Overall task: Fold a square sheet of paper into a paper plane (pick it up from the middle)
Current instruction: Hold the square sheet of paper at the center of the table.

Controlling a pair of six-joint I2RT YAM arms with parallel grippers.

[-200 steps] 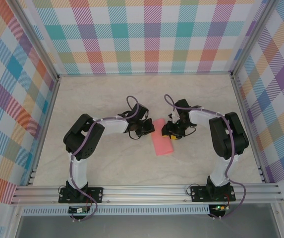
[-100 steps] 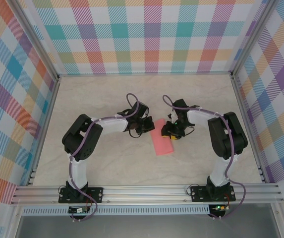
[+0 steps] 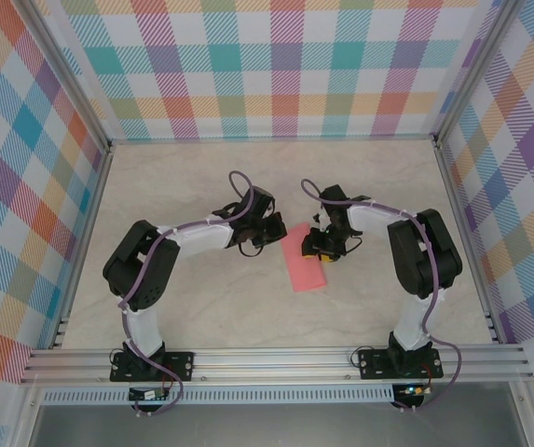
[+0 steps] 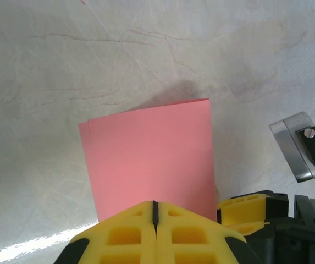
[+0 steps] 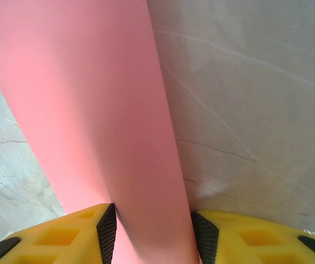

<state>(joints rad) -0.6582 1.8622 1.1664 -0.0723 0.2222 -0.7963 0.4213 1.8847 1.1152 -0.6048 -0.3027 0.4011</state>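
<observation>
- The aluminium rail (image 3: 267, 358) is running along the near edge of the worktop (image 3: 201, 307), nearer than the square sheet of paper (image 3: 306, 265). Both arm bases are sitting on the rail, one to each side of the sheet.
- The square sheet of paper is lying flat on the pale, marble-look worktop between the two arms. It is folded over into a narrow salmon-pink rectangle that is slanting away to the left. In the left wrist view a doubled edge is showing along its left side.
- The right claw (image 3: 321, 248) is sitting over the sheet's right long edge, toward its far end. Its jaws are standing part-way apart. In the right wrist view the sheet is running between the black pads (image 5: 106, 231): its right edge is meeting the right-hand pad and its left part is passing under the other finger. The jaws are straddling the sheet rather than squeezing it.
- The left claw (image 3: 268, 235) is sitting just beside the sheet's far left corner. Its yellow fingers (image 4: 124, 236) are pressing together with no gap and are holding nothing visible.
- Beyond the sheet, the checked walls (image 3: 285, 65) are closing in the worktop.
</observation>
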